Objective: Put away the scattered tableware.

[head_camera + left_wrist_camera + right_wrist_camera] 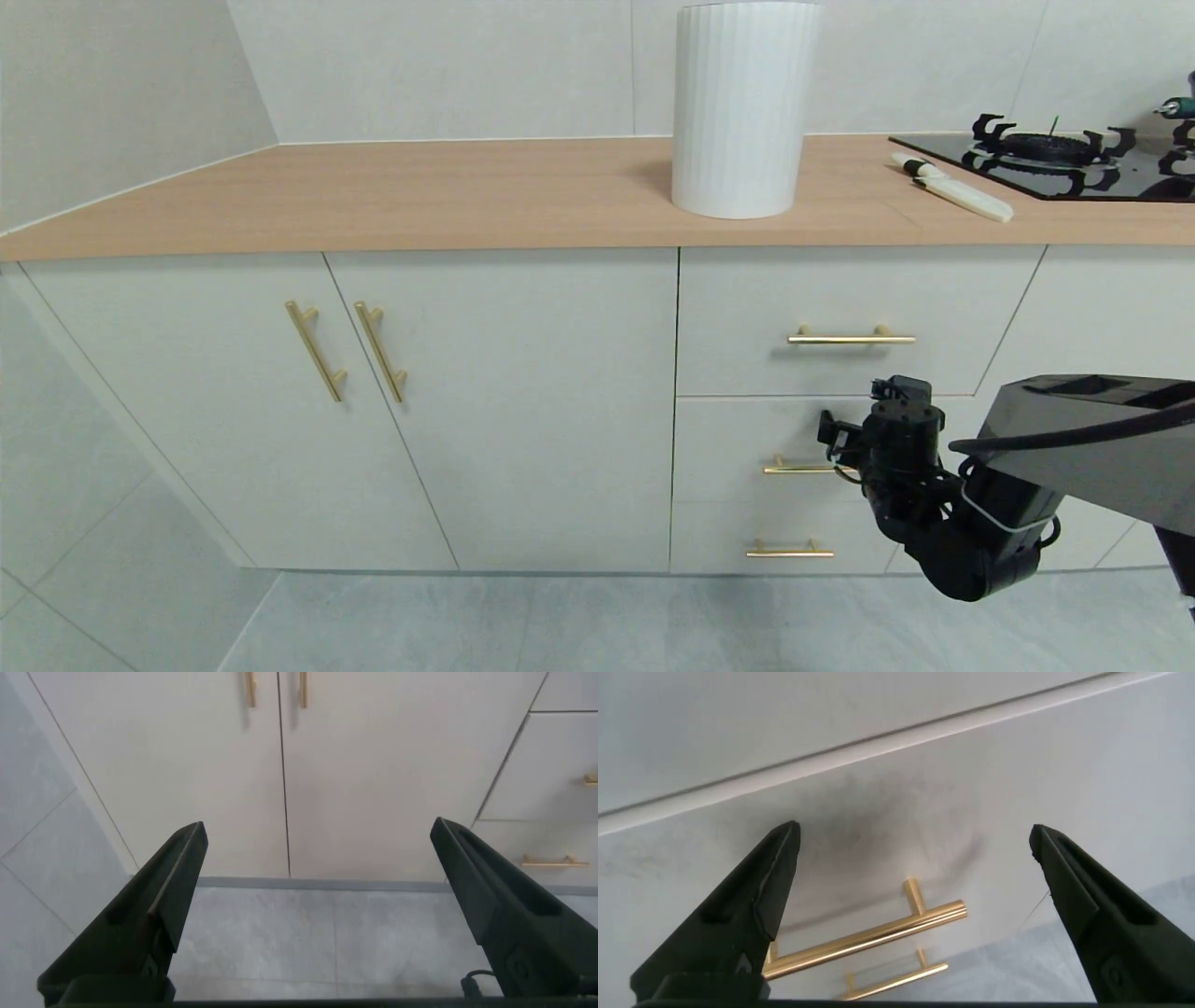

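The right gripper (913,831), fingers spread wide like the left gripper's (318,826), is facing the drawer handle (868,940), seemingly preparing a pull.

Black right arm (943,523), apparently cabled; its end effector (913,849) tapered.

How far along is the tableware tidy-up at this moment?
Done: nothing visible; the drawers look shut. In hand: the open right gripper faces the middle drawer handle, not gripping it. Remaining: open the drawer, stow the knife lying on the counter.
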